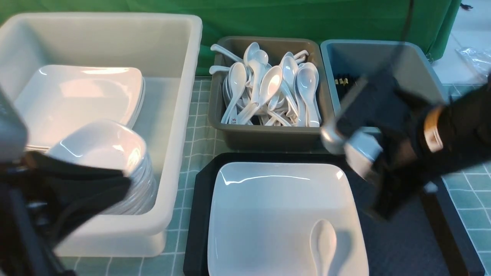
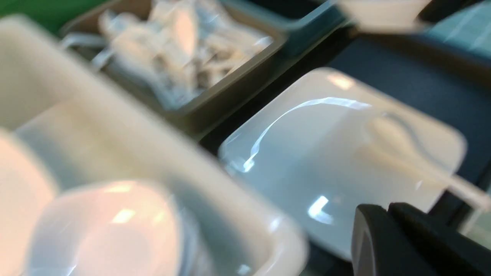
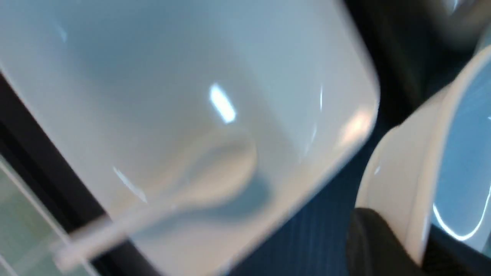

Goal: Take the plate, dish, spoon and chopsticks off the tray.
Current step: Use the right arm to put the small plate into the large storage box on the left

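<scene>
The large white plate (image 1: 268, 207) lies on the black tray (image 1: 199, 214). The white spoon (image 1: 324, 241) lies on the plate near its front right corner. My right gripper (image 3: 412, 237) is shut on the rim of the small white dish (image 3: 402, 172). It holds the dish above the tray's right part, blurred in the front view (image 1: 362, 151). My left gripper (image 2: 385, 209) is shut and empty, beside the white tub's front. The banded ends of chopsticks (image 1: 341, 81) show in the grey-blue bin; none show on the tray. The plate (image 3: 191, 76) and spoon (image 3: 218, 172) also show in the right wrist view.
A white tub (image 1: 180, 115) at the left holds large plates (image 1: 76, 99) and a stack of small dishes (image 1: 107, 149). A brown-grey bin (image 1: 268, 140) full of white spoons stands behind the tray. The grey-blue bin (image 1: 383, 53) is to its right.
</scene>
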